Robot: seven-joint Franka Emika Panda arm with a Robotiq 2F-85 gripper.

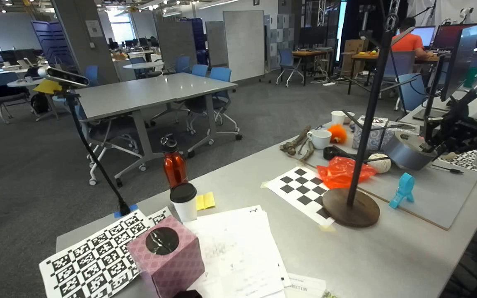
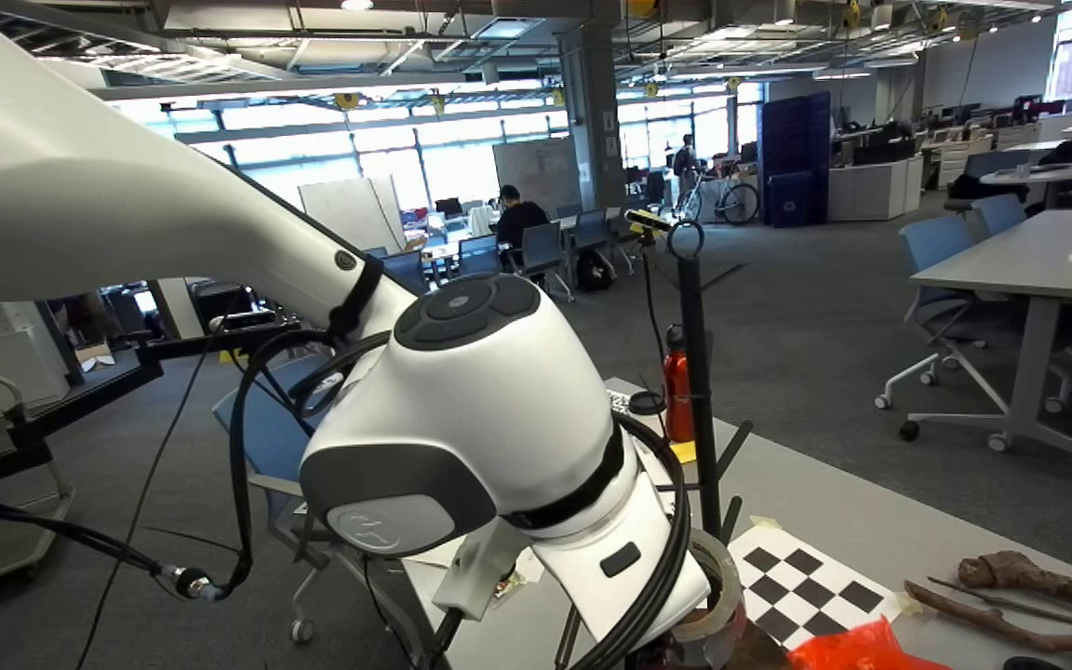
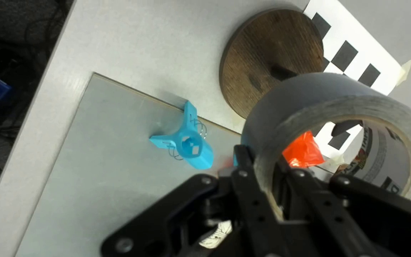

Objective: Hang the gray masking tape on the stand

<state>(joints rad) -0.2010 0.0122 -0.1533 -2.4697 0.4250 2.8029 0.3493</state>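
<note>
The gray masking tape (image 1: 402, 151) is held in the air above the table, beside the stand (image 1: 362, 140). My gripper (image 3: 260, 160) is shut on the tape's wall, one finger inside the hollow and one outside, as the wrist view shows on the roll (image 3: 298, 94). The stand is a thin dark pole with short branches on a round brown base (image 1: 351, 209). The base also shows in the wrist view (image 3: 273, 43), beyond the tape. In an exterior view the arm partly hides the tape (image 2: 724, 591), and the pole (image 2: 699, 372) rises behind it. The orange-red piece behind the pole is a plastic bag.
A light-blue clamp (image 1: 404, 190) stands on the gray board near the base. An orange-red plastic bag (image 1: 340, 171), a white mug (image 1: 319, 139) and sticks (image 1: 294, 145) lie behind the stand. A checkerboard sheet (image 1: 302, 190) touches the base. A pink tissue box (image 1: 172, 265) stands farther off.
</note>
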